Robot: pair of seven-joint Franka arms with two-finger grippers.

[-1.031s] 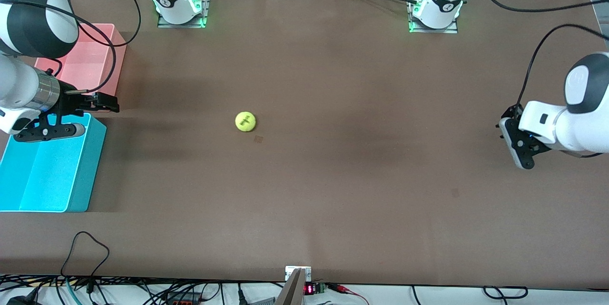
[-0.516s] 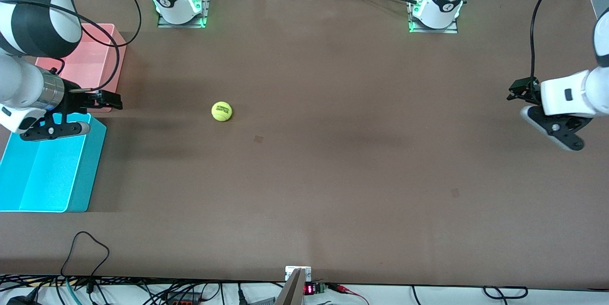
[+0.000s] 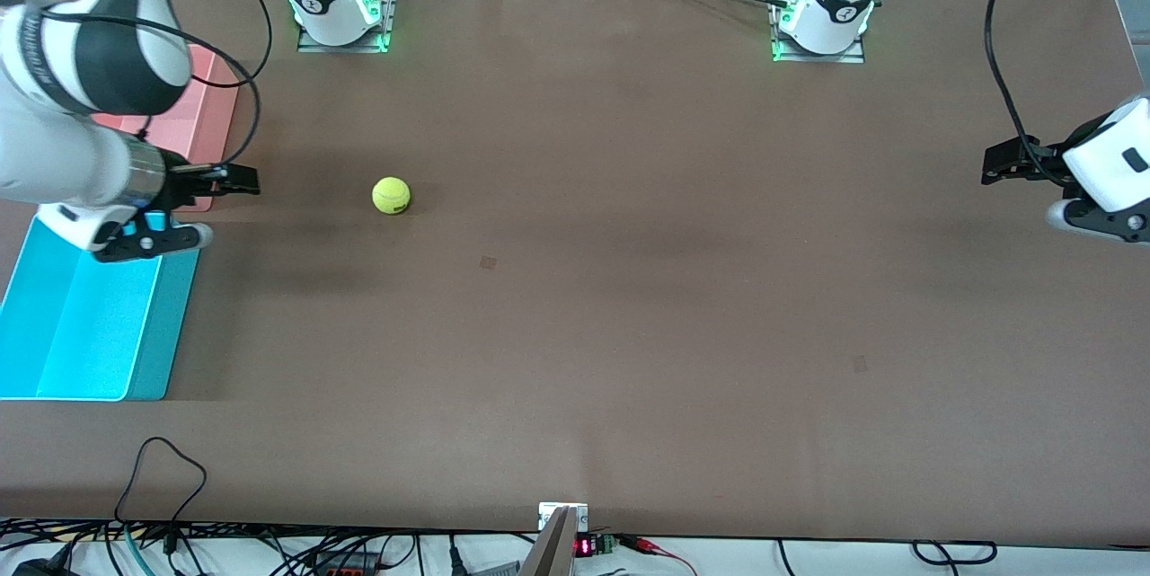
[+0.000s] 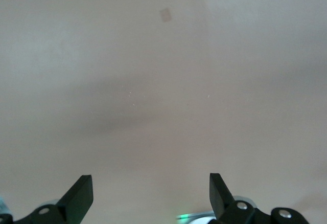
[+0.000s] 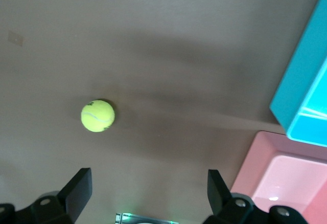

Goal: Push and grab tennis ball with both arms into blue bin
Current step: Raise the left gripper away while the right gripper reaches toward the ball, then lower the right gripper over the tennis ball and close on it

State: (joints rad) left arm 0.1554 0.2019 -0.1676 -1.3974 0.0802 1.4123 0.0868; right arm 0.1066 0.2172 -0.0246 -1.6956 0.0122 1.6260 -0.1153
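The yellow-green tennis ball (image 3: 391,195) lies alone on the brown table toward the right arm's end; the right wrist view also shows the ball (image 5: 97,115). The blue bin (image 3: 90,315) stands at that end, near the table's edge. My right gripper (image 3: 153,239) hangs over the blue bin's corner closest to the ball, a short way from the ball. Its jaws are open and empty (image 5: 148,193). My left gripper (image 3: 1101,221) hovers at the left arm's end of the table, open (image 4: 149,196) over bare table.
A pink bin (image 3: 205,113) stands beside the blue bin (image 5: 301,81), farther from the front camera, partly under the right arm. The pink bin (image 5: 271,178) also shows in the right wrist view. Both arm bases (image 3: 337,10) sit along the table's back edge. Cables (image 3: 162,468) trail by the front edge.
The ball has rolled toward the right arm's end and the bins. The left arm has drawn back to its own end of the table. The right gripper has shifted slightly toward the ball.
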